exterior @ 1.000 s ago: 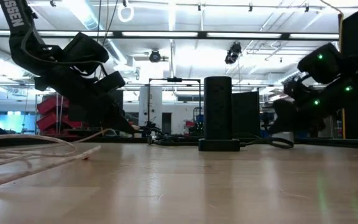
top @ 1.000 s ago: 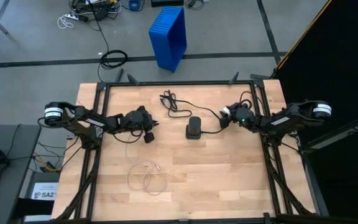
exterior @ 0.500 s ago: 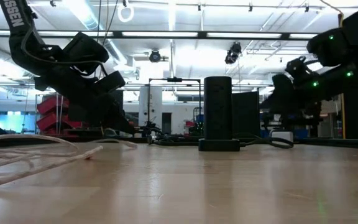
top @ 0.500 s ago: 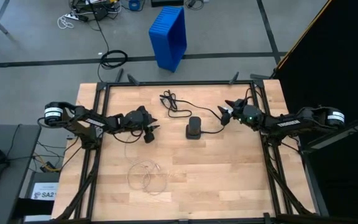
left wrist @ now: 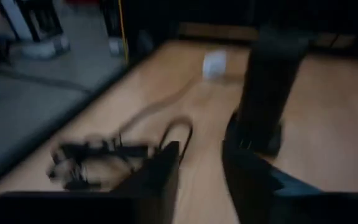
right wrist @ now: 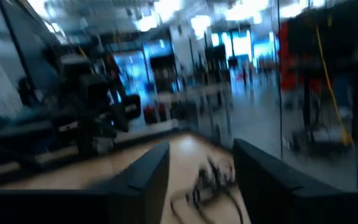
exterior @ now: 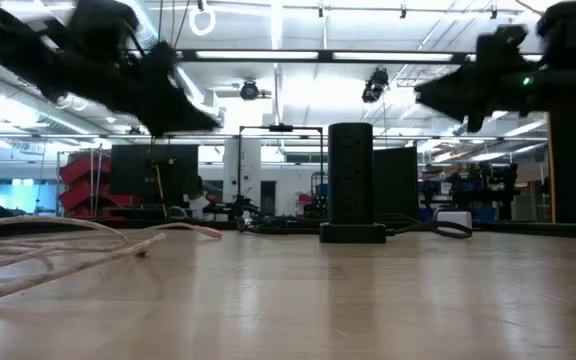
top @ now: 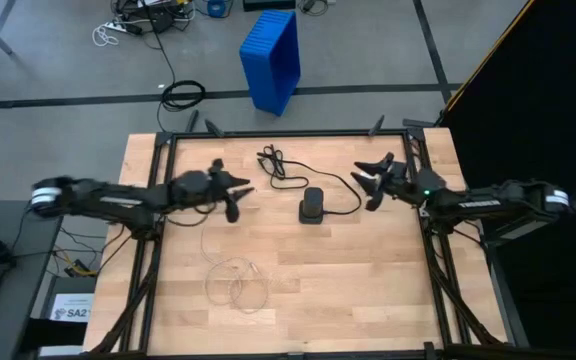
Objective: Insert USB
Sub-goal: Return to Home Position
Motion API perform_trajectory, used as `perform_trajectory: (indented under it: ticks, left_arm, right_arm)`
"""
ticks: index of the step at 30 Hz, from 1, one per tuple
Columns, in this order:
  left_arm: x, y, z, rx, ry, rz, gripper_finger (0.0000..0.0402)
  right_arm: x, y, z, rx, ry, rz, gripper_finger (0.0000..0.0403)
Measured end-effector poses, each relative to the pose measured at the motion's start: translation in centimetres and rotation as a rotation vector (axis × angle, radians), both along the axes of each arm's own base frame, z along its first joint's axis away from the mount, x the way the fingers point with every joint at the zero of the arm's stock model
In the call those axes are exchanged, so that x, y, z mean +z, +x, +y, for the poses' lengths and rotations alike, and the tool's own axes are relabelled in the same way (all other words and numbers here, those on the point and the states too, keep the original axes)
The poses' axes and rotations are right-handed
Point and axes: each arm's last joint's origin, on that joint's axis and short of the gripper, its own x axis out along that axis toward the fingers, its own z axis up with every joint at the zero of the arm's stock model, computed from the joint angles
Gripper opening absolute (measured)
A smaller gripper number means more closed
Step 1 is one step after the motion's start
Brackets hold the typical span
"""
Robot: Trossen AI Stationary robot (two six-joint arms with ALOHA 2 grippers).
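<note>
Both arms have lifted since a second ago; the left gripper [left wrist: 201, 149] and right gripper [right wrist: 201, 146] hang empty, fingers spread. The coiled pink USB cable [top: 236, 283] lies loose toward the wooden surface's [top: 368, 290] left edge.

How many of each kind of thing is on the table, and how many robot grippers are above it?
Cables: 2, a pale coiled cable and a black cord.
Outlets: 1, the black outlet.
Adapters: 1, the white charger adapter.
Grippers: 2, left gripper and right gripper, both open, above the table.
Total: 6.
</note>
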Motion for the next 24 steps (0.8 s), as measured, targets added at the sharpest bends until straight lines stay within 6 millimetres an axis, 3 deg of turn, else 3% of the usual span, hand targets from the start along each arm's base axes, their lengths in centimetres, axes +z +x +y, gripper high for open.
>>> perform_trajectory:
  ticks: [2,5,9,13,24]
  left_arm:
    - [1.3,-1.6,-0.6,-0.010,0.028,-0.031,0.0014]
    - [2.6,-4.0,-1.1,0.021,0.041,-0.064,0.0008]
    - [2.0,-6.7,-1.7,0.102,0.038,-0.088,0.0001]
    - [1.3,-8.5,-1.9,0.147,0.049,-0.161,0.0000]
    - [0.8,-11.0,-2.2,0.148,0.061,-0.218,0.0000]
  right_arm:
    - [0.6,-0.7,0.4,0.000,-0.033,-0.017,0.0100]
    - [0.8,-1.8,0.7,-0.048,-0.048,0.017,0.0060]
    - [1.8,-3.1,0.8,-0.171,-0.029,0.166,0.0008]
    - [2.6,-4.3,1.3,-0.186,-0.019,0.212,0.0007]
    - [1.5,-5.1,1.5,-0.181,-0.032,0.308,0.0001]
